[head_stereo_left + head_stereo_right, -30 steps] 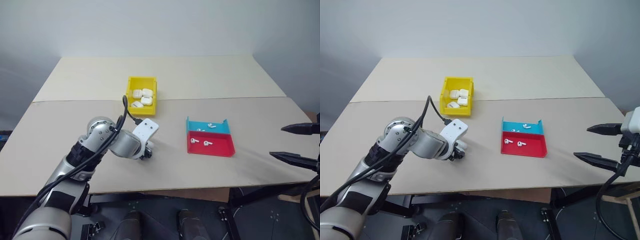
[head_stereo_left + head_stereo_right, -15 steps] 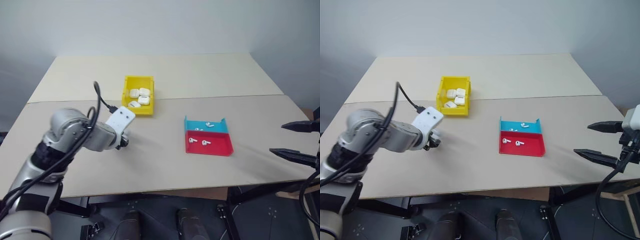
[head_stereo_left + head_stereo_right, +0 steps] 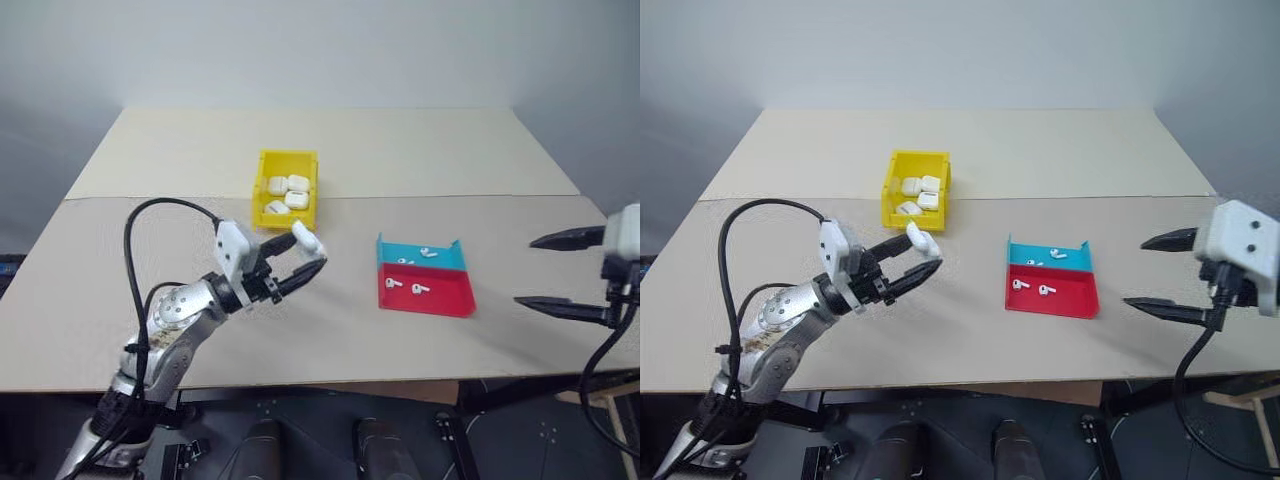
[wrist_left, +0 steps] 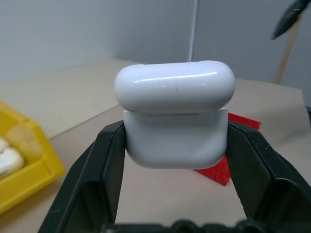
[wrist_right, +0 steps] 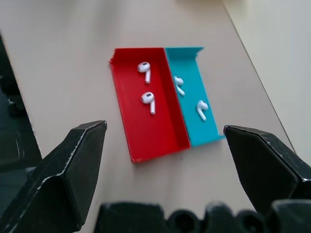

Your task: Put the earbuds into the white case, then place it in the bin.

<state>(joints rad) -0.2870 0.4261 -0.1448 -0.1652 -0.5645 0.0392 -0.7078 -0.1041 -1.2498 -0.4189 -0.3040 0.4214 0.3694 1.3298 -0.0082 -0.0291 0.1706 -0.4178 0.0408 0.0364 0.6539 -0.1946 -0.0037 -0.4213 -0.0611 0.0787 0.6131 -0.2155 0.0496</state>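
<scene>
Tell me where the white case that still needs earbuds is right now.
The small glossy white earbud case is clamped in the left end effector, held above the table on the robot's left, just in front of the bright yellow plastic bin.

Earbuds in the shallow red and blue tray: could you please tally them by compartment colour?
Tiny glossy white stemmed earbuds in the red plastic compartment: 2
Same earbuds in the blue plastic compartment: 2
Total: 4
</scene>
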